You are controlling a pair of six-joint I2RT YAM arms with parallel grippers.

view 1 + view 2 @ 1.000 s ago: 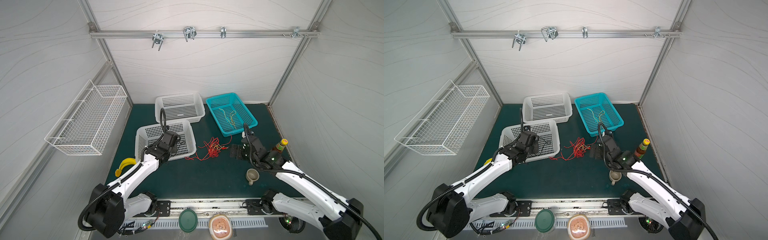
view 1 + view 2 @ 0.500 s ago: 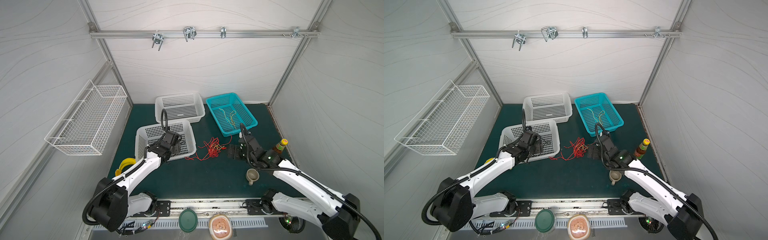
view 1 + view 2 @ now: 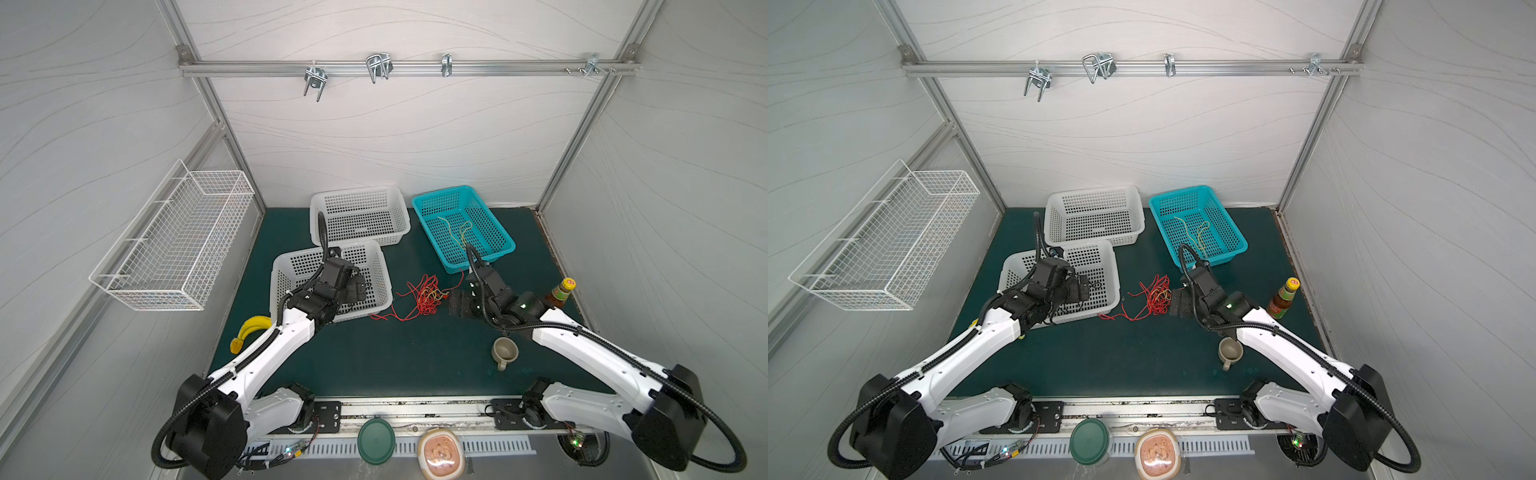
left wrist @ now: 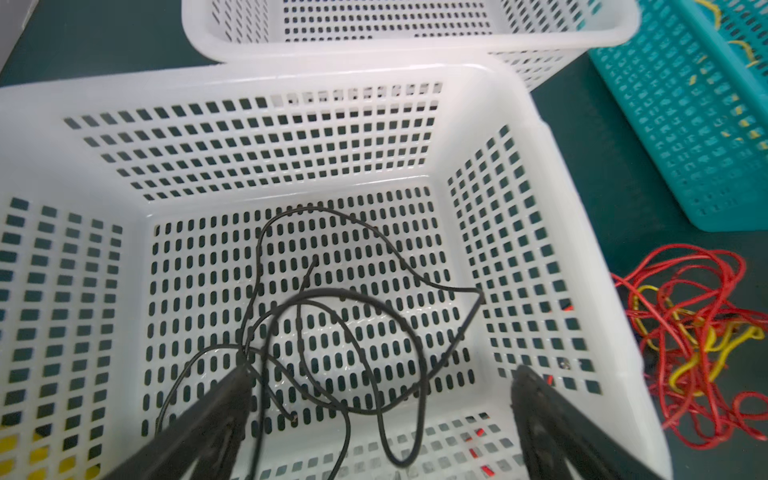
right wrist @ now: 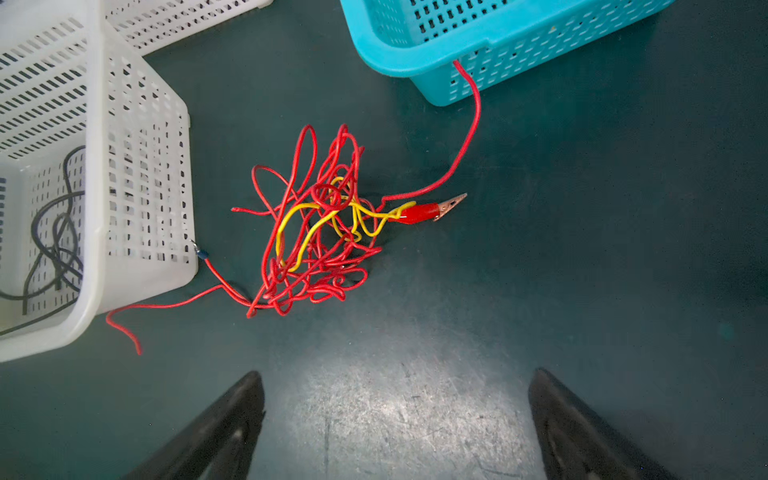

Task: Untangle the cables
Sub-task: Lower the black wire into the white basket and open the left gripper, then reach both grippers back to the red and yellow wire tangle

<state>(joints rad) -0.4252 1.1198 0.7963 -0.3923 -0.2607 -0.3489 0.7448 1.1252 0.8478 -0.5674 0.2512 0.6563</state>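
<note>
In both top views the cables (image 3: 422,297), a red and yellow knot, lie just at 9 o'clock of the right gripper (image 3: 459,305), the nearer one. Their ends trail toward 8 and 2 o'clock. The left gripper (image 3: 359,289) hangs over a white basket (image 3: 380,266).

Left wrist view: jaws spread above a black cable (image 4: 332,291).

Right wrist view: jaws spread, empty, cables ahead.

No writing is readable.
</note>
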